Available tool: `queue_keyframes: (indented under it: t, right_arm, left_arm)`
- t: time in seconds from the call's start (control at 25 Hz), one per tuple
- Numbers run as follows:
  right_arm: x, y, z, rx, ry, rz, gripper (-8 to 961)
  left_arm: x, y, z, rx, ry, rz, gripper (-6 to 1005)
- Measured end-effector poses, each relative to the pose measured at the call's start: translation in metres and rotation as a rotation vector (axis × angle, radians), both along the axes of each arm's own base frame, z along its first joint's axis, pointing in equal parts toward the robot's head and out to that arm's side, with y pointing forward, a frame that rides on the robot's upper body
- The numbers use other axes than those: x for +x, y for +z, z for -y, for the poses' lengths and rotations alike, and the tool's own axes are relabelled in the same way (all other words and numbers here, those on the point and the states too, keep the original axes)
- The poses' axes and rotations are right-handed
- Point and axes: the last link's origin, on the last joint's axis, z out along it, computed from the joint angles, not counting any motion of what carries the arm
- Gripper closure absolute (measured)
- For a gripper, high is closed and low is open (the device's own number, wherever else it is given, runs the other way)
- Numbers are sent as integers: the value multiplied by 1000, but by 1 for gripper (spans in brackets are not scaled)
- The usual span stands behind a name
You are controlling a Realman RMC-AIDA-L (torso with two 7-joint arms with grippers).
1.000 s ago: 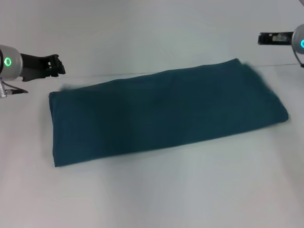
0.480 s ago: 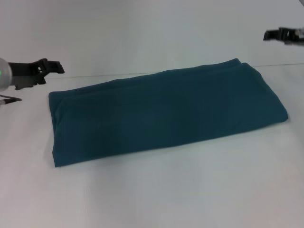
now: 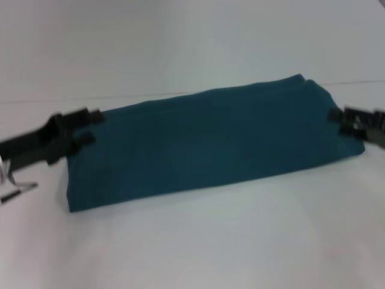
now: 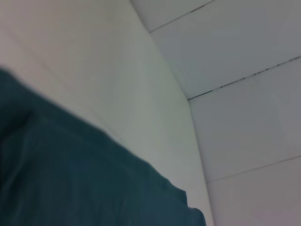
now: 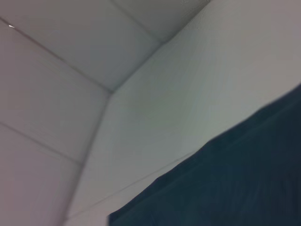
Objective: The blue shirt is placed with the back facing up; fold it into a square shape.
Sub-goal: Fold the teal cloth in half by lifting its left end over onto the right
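The blue shirt [image 3: 210, 141], folded into a long band, is laid across the table [image 3: 198, 241]. The left gripper [image 3: 84, 127] and right gripper [image 3: 337, 122] are placed at its ends, fingers open. All layers should be pinched evenly.

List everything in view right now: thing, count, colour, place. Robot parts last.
blue shirt: 1, dark teal-blue, folded into a long band across the middle of the table, plain side up; its edge also fills part of both wrist views.
table: 1, white, under the shirt, bare in front of it.
wall: white panels with thin seams, behind the table.
left gripper: 1, black, at the shirt's left end, over its far corner; jaws apart.
right gripper: 1, black, at the shirt's right end, blurred; jaws apart.
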Motion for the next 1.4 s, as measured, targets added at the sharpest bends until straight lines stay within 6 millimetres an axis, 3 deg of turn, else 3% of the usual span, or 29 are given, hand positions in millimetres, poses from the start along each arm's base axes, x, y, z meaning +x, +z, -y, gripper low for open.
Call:
queue_keyframes:
  t: [0.12,0.32,0.84,1.16,1.4]
  right_arm:
    - [13,-7,27,-33,-2,-68,192]
    - [20,-9,44,-68,-2,-87,193]
    - [17,-14,41,-109,11,-56,192]
    - [16,-14,41,-107,7,-66,192]
    - [17,-14,40,-102,10,-60,192]
  left_arm:
    - [-15,-15,20,-9,39,73,368]
    - [-28,-36,34,-33,88,96,368]
    - [-58,-56,39,-3,233,-1,364]
    - [-55,-49,37,3,202,0,360]
    - [-42,-43,19,40,174,-16,358]
